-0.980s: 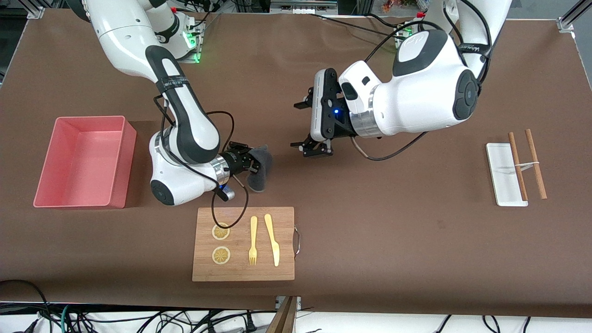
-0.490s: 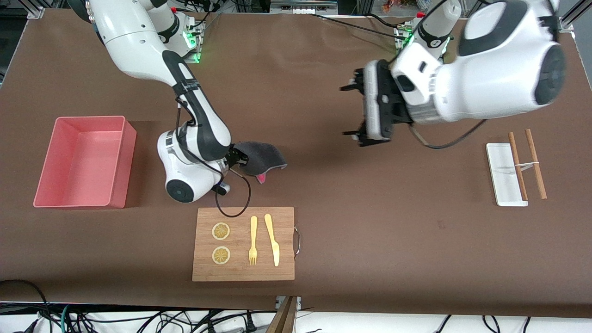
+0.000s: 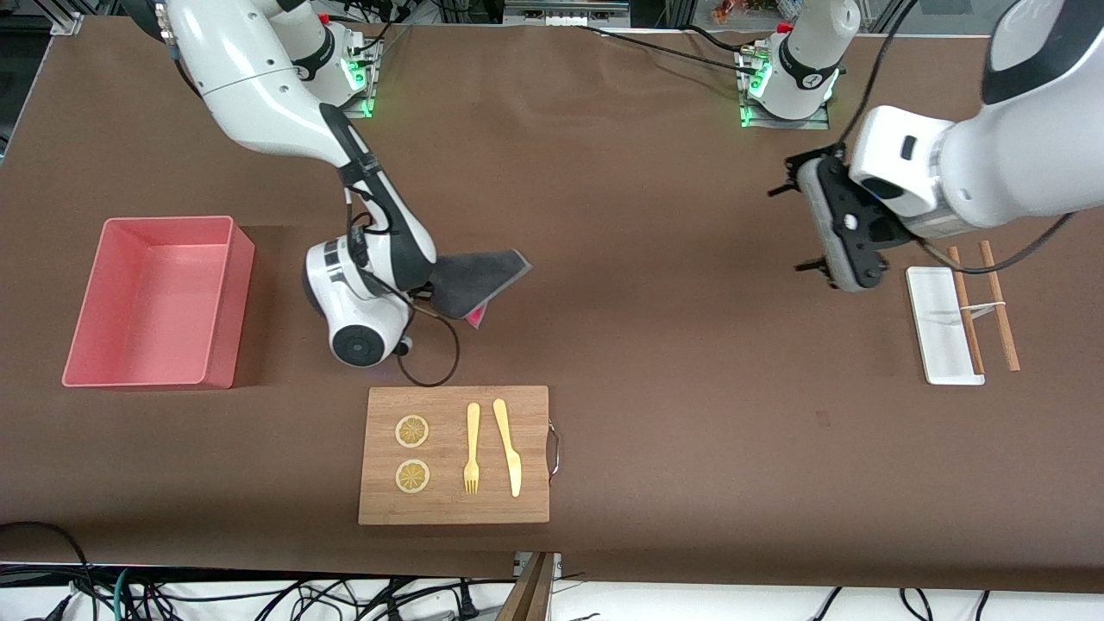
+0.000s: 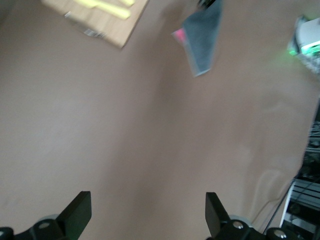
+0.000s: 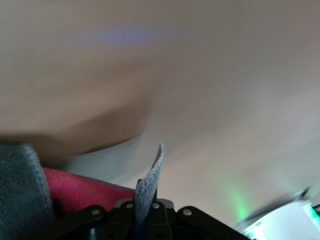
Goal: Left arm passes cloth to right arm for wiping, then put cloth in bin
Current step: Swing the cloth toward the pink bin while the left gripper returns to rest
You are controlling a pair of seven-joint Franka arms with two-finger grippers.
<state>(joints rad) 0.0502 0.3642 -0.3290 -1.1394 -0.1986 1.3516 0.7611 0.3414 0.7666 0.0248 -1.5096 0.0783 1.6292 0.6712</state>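
Cloth is pinched in the right gripper, fingers clamped on one edge, grey face up w/ a bit of red showing underneath. It hangs over bare table, between the bin and table centre, above the board end nearest the arms. Right wrist view: grey edge of cloth stands up between the fingers, red face beside it. Left wrist view: cloth seen well off.

Bin sits at the right arm's end of table, well apart from cloth.

Left gripper is up over table near the white tray, fingers wide apart, holding nothing; fingertips show the gap.

Board carries 2 lemon slices, fork, knife. Chopsticks lie along the tray's right side.
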